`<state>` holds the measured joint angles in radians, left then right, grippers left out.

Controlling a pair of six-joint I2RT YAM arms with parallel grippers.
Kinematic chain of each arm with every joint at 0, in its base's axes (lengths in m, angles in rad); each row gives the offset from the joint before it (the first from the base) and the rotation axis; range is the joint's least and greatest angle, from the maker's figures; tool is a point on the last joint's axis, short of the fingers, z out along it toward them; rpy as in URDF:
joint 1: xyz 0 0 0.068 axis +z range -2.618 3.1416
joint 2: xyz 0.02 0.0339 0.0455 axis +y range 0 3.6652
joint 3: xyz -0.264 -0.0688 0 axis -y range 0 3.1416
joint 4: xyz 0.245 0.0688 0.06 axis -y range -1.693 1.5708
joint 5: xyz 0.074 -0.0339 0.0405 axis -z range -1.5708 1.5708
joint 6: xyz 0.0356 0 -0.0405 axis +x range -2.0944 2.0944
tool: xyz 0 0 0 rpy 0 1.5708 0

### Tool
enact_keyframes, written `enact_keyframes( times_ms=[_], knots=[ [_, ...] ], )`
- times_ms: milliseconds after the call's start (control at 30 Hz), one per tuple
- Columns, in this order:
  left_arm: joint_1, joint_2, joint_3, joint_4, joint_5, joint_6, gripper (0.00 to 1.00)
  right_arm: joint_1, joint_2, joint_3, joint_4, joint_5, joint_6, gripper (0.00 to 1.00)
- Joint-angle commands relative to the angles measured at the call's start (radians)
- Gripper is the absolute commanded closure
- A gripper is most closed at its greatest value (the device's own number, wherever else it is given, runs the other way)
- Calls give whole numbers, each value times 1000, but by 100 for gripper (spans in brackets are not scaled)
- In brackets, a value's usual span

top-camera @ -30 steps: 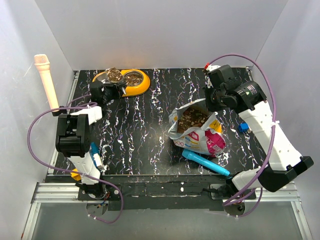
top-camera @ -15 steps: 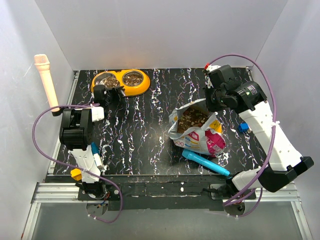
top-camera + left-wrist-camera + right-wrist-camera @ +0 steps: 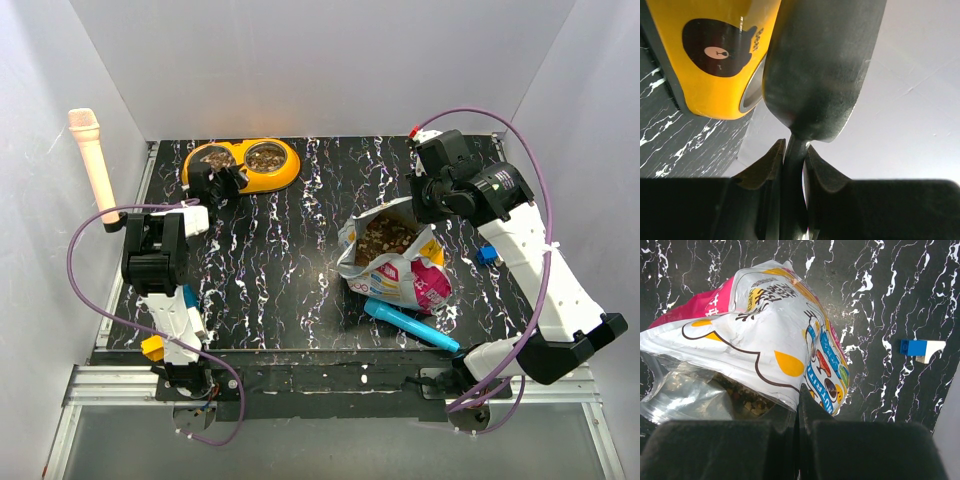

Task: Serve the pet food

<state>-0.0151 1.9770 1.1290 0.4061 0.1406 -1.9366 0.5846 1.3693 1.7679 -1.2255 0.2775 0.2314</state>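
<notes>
From above, the left claw (image 3: 220, 182) is hanging just on the near side of the orange double bowl (image 3: 288, 168), over its left cup; what it is gripping is too dark to make out here. Pet food (image 3: 266, 157) is lying in both steel cups, just beyond the claw. The right claw (image 3: 424, 207) is pinching the far right rim of the pouch (image 3: 420, 285). The pouch is standing open on the black marbled table (image 3: 290, 270), with more kibble showing inside, just to the claw's left. A blue pen (image 3: 410, 326) is lying nearer the arm bases than the pouch, and a blue block (image 3: 487, 255) is sitting beside the right arm.

In the left wrist view, the fingers (image 3: 765, 167) are clamping the thin handle of the grey scoop (image 3: 822, 65). Its cup is sticking out ahead of the claw, underside toward the camera. The bowl's orange wall is running ahead and to the left, apparently touching the scoop.

In the right wrist view, the right claw is pressing together on the printed edge of the pouch. Kibble is showing through the opening just left of the fingertips, and the blue block is lying well off to the right.
</notes>
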Motion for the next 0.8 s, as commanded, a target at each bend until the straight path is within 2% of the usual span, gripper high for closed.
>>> enact_keyframes(
  times_ms=[0, 200, 767],
  knots=[
    [6, 0, 70, -39, -30, -84, 100, -6, -92, 50, 156, 68, -14, 99],
    [6, 29, 140, -99, -16, -131, 100, -6, -84, 59, 159, 69, -17, 99],
    [6, 60, 359, -510, 34, -324, 100, -6, -85, 61, 158, 92, -26, 99]
  ],
)
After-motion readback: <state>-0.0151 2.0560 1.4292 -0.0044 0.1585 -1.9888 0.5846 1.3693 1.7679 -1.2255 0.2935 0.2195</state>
